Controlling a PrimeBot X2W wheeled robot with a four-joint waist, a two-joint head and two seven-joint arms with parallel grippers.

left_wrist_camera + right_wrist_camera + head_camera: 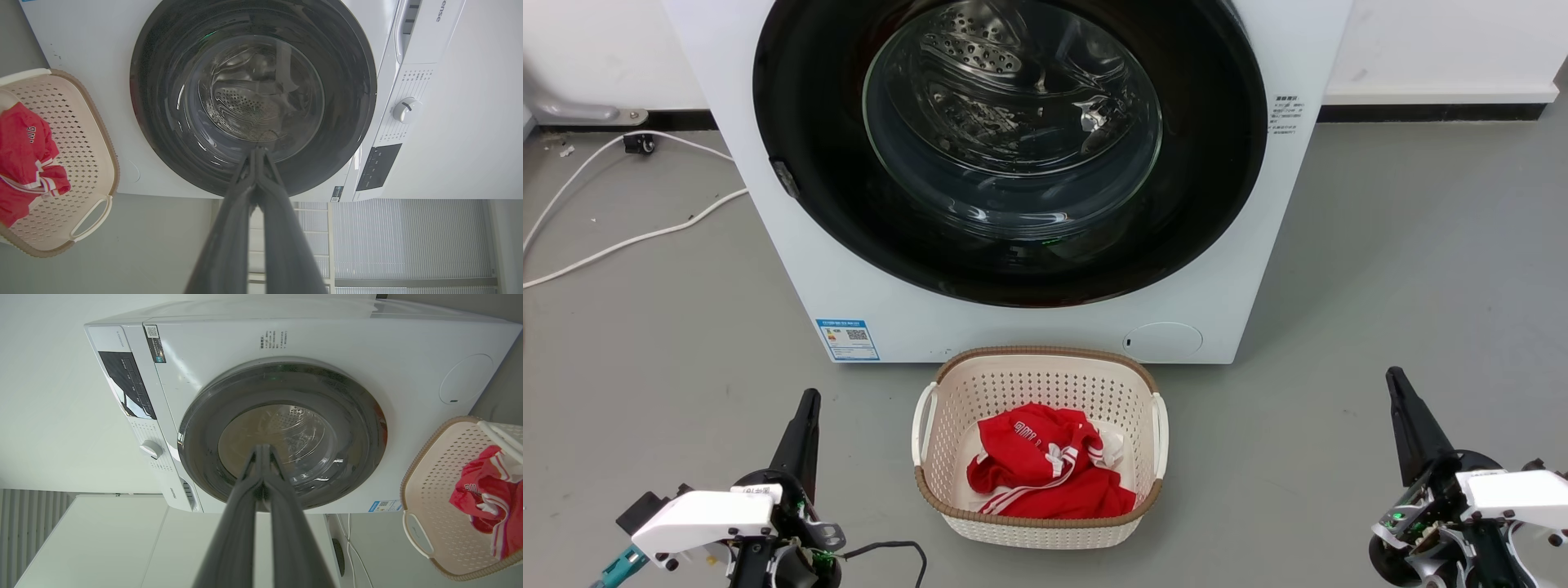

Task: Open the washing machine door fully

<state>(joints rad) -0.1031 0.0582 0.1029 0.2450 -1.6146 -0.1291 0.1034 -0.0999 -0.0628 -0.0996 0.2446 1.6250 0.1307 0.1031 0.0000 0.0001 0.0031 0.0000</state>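
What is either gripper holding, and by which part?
Nothing: the left gripper and right gripper both have fingers shut together, empty, apart from the large round glossy black washing machine door.

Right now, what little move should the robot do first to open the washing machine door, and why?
Probably lift the left gripper toward the grey catch on the left edge of the door. The door looks shut against the washing machine, and the right gripper and left gripper both sit low, fingers closed, away from it. The catch is on the left gripper's side.
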